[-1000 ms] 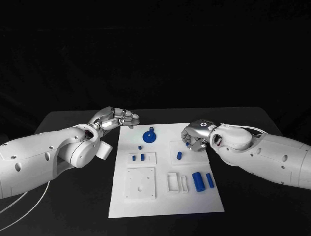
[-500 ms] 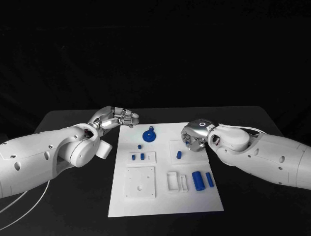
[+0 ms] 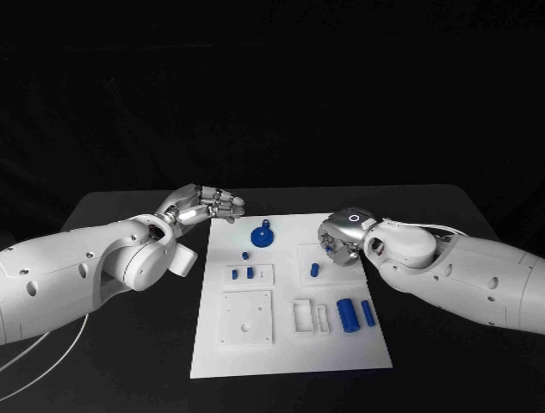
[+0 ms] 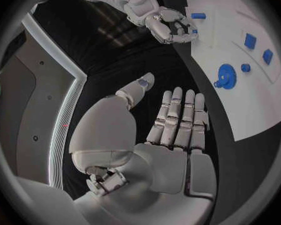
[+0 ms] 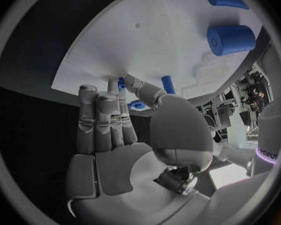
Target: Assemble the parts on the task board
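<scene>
The white task board (image 3: 291, 344) lies in the middle of the table. On it are a round blue part (image 3: 263, 236), a small peg (image 3: 245, 256), two small pieces in a recess (image 3: 241, 274), a short cylinder (image 3: 314, 270), a thick cylinder (image 3: 347, 313) and a thinner one (image 3: 368, 313). My left hand (image 3: 204, 206) hovers off the board's far left corner; its fingers (image 4: 175, 115) are stretched out and hold nothing. My right hand (image 3: 343, 237) hangs over the board's far right part, near the short cylinder (image 5: 168, 84). Its fingers (image 5: 103, 120) are closed on a small blue piece.
Bare black table (image 3: 123, 344) surrounds the board on both sides. Two raised white fixtures stand on the board: a square plate (image 3: 247, 318) and a small frame (image 3: 307, 317). A white cable (image 3: 24, 370) runs under my left arm.
My right hand and forearm have stayed in place. The left hand and the parts have stayed where they were.
</scene>
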Available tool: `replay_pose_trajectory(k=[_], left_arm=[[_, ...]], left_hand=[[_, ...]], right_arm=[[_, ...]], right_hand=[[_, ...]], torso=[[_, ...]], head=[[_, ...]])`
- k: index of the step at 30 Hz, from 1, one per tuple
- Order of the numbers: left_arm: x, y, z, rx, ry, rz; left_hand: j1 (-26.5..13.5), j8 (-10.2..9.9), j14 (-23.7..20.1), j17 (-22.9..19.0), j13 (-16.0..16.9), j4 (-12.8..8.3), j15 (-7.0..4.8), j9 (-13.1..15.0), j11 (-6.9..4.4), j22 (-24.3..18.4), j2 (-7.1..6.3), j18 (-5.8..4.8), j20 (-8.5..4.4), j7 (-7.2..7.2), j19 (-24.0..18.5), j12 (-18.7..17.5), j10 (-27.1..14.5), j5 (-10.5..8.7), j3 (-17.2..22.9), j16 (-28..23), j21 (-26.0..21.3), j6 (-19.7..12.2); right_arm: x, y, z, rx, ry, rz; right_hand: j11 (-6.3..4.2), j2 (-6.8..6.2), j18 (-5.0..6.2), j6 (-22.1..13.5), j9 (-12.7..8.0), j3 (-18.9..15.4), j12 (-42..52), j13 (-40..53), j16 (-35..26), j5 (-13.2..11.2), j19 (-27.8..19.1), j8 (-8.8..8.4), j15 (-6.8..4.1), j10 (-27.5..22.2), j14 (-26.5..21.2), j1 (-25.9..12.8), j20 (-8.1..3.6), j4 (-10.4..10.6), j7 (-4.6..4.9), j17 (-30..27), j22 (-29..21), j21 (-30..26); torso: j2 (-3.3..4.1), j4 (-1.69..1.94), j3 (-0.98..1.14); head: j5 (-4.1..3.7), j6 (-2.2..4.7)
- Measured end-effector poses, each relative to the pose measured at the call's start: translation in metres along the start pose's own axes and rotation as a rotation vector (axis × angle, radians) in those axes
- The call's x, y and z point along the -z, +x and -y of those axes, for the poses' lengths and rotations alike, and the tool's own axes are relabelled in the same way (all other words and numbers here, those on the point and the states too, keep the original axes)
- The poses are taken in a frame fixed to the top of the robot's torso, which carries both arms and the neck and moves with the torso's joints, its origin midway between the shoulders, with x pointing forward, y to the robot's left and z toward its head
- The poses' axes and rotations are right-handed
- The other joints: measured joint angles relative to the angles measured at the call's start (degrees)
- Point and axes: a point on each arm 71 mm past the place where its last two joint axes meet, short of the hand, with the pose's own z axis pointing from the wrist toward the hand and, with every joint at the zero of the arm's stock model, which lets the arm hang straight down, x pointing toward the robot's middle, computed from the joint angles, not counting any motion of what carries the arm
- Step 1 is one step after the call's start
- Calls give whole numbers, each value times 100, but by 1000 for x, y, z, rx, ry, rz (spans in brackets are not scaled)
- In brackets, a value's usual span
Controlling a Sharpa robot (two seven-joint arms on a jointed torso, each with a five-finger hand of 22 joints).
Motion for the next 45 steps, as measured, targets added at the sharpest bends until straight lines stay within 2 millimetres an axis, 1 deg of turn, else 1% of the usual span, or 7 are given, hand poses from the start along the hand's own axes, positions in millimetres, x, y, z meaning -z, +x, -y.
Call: replay_pose_trajectory(k=[11,12,14,33,37,43,45], left_arm=[[-1,-1,-1,1,-1,2],[-1,-1,-1,1,-2,3],[-1,-2,-1,2,-2,4],[-2,-6,-3,4,-8,18],[-2,-8,-3,4,-9,23],[-4,-10,-4,5,-11,31],[-5,-9,-4,7,-11,32]], left_hand=[[1,0,0,0,-4,0,0,-5,0,4,2,0,0,0,0,0,0,0,0,0,0,0],[17,0,0,0,-5,0,0,-5,0,4,17,-1,0,0,0,0,0,0,0,0,0,0],[23,0,0,-1,-10,0,0,-5,0,4,23,0,0,0,0,0,0,0,0,0,0,0],[23,0,0,-2,-15,0,0,-10,0,8,23,-1,0,0,0,0,0,22,0,0,0,0],[23,23,0,-2,-15,0,0,-10,0,14,23,-1,0,0,0,0,0,22,0,0,0,0],[23,23,0,-2,-16,0,0,-10,0,14,23,-1,0,0,0,0,0,22,0,0,0,0],[22,23,0,-2,-21,0,0,-10,0,14,23,-1,1,0,1,0,0,21,0,0,0,0]], right_arm=[[3,1,-1,-1,4,15],[4,0,-1,-3,4,16],[4,-1,-1,-7,5,21],[13,-35,4,-62,6,95],[18,-45,-5,-102,-21,121],[18,-55,-29,-162,-89,152],[17,-59,-42,-183,-122,165]], right_hand=[[-1,-32,-1,1,33,73,1,42,43,-5,20,0,-8,-1,8,11,-3,42,-1,-7,-1,8],[-1,-69,0,1,44,78,1,48,43,-5,20,0,-12,0,12,20,-3,46,-1,-11,-1,26],[-1,-74,0,1,62,78,3,56,42,-5,21,0,-16,-1,16,16,-3,47,-1,-13,-1,26],[-9,-64,0,0,65,102,15,76,63,-22,22,0,-26,-10,26,25,-3,72,-2,-18,-2,29],[-10,-64,0,0,77,109,15,84,62,-23,22,0,-27,-11,26,25,-3,79,-2,-24,-2,49],[-10,-65,0,0,78,109,15,95,62,-23,22,-2,-27,-12,26,25,-3,79,-1,-29,-2,49],[-10,-65,-1,-1,78,118,15,95,62,-23,22,-2,-27,-13,27,25,-3,89,-2,-29,-3,49]], torso=[[-1,-1,-2],[-2,-2,-2],[-3,-3,-2],[-8,-7,0],[-8,-5,1],[-11,-7,0],[-12,-5,-1]], head=[[14,10],[15,12],[18,14],[38,36],[57,37],[129,49],[164,53]])
